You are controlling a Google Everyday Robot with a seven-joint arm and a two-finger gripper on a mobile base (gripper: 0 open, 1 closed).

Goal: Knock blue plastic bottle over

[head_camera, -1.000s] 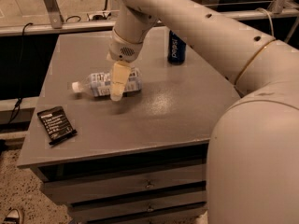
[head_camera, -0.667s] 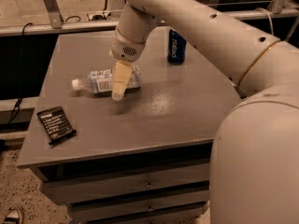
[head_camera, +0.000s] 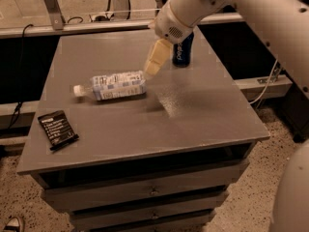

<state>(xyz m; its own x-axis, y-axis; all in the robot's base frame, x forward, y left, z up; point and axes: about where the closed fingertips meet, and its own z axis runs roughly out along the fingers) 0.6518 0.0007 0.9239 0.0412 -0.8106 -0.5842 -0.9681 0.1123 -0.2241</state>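
Observation:
The blue plastic bottle (head_camera: pixel 116 86) lies on its side on the grey table (head_camera: pixel 193 120), its white cap pointing left. It is clear, with a pale blue-white label. My gripper (head_camera: pixel 153 62) hangs from the arm above the table, just right of the bottle's base and slightly above it, apart from the bottle. It holds nothing that I can see.
A dark blue soda can (head_camera: pixel 182 51) stands upright behind the gripper, near the table's back edge. A black packet (head_camera: pixel 57 128) lies flat at the front left. The table has drawers below. A rail and cables run behind it.
The gripper has lifted and moved right, off the bottle. The bottle lay on its side before and still does, now fully uncovered.

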